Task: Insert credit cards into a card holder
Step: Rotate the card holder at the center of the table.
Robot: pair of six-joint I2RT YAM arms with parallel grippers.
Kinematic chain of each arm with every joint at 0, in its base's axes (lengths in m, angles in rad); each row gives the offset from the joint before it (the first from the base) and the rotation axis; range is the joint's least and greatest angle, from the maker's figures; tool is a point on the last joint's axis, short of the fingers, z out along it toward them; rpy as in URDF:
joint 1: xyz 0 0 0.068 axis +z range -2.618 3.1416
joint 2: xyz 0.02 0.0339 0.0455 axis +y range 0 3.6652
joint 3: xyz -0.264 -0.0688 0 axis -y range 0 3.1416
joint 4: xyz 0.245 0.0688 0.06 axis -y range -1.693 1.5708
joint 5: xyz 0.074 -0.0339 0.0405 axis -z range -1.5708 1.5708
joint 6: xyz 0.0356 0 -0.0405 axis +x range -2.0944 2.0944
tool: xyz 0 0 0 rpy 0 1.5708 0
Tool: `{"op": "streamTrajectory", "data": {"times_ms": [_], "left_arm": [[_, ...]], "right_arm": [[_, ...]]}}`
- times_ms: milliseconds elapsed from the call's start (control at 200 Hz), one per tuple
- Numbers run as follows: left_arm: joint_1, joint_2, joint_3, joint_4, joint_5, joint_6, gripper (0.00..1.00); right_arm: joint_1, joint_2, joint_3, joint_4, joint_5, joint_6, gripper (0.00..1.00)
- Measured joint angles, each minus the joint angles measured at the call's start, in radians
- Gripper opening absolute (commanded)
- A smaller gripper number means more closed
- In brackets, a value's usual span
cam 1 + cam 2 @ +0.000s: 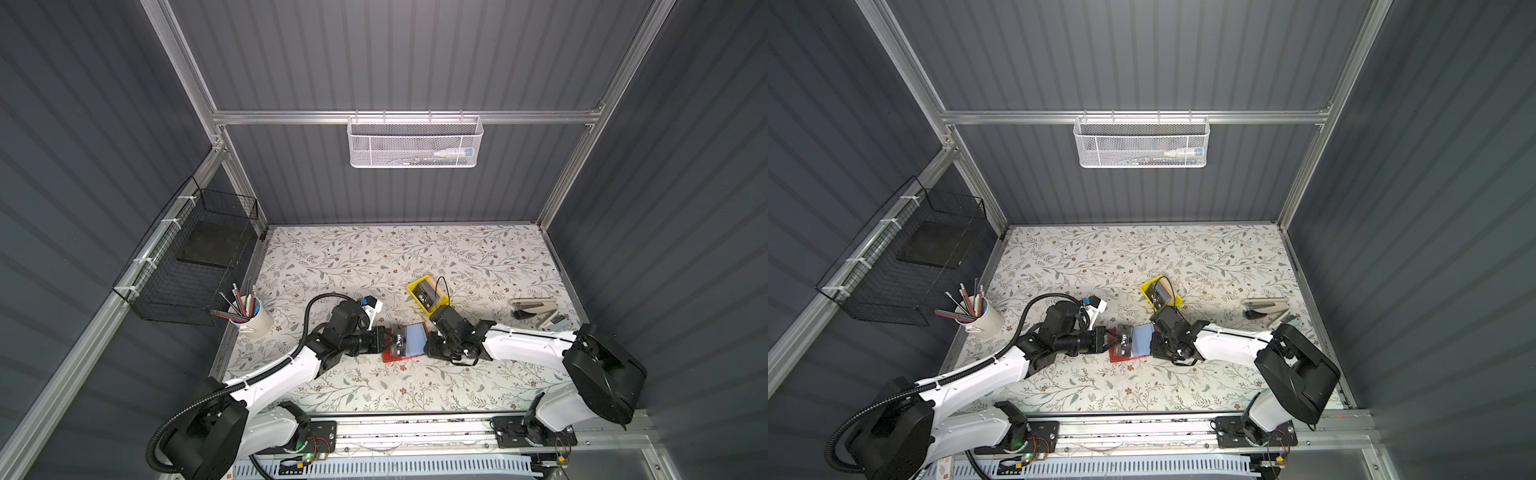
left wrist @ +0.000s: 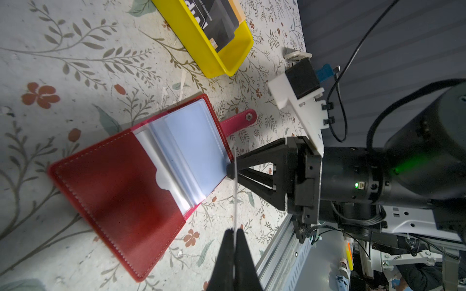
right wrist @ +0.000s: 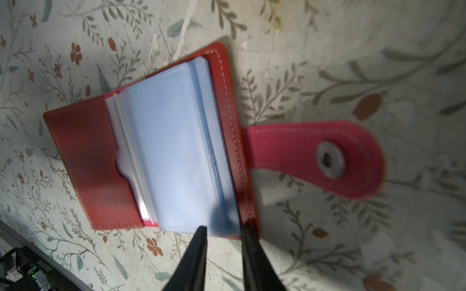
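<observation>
Card holder [image 1: 390,356] lies open and flat on the floral worktop [image 1: 374,266], lower centre of frame in both top views, between the two arms. Red cover is down and the bluish clear sleeves [image 1: 415,334] are up. Left tool [image 1: 390,338] is clamped on one dark "Vip" credit card [image 1: 400,338], held over the holder's left half. Right tool [image 1: 427,345] sits at the holder's right edge. Spare cards [image 1: 426,293] are in a yellow tray [image 1: 412,287] just above. Left wrist view: the credit card shows edge-on as a thin line, pinched at frame bottom with jaws fully closed on it. It points at the sleeves and isn't in a slot yet. Right tool's tip touches the sleeves' free edge. Right wrist view: right tool jaws are partway apart, fingertips [image 3: 200,239] at the sleeves' lower edge, nothing visibly clamped. Strap [image 3: 315,158] lies loose at frame right. Handling guess: the card is light, stiff and slick, so grip the short end and keep it square to the slot. The sleeves are floppy film and the mouth will likely collapse. The holder is light and should skate unless pinned. Room: grey ribbed walls, aluminium frame, white mesh basket [image 1: 415,141] top centre, black wire basket [image 1: 187,266] and pen cup [image 1: 253,320] at left.
</observation>
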Motion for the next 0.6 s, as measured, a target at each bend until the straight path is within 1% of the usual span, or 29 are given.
{"op": "streamTrajectory", "data": {"times_ms": [185, 355, 475, 600], "left_arm": [[0.0, 0.019, -0.009, 0.037, 0.0, -0.017, 0.0], [0.0, 0.029, -0.02, 0.06, 0.0, -0.037, 0.0], [0.0, 0.033, -0.029, 0.091, -0.001, -0.05, 0.0], [0.0, 0.033, -0.061, 0.128, -0.01, -0.074, 0.0]], "right_arm": [[-0.005, -0.018, 0.005, 0.019, -0.017, -0.024, 0.27], [-0.006, -0.114, -0.016, 0.039, -0.024, -0.039, 0.27], [-0.029, -0.151, -0.018, 0.052, -0.038, -0.057, 0.27], [-0.065, -0.158, -0.018, 0.062, -0.056, -0.079, 0.27]]}}
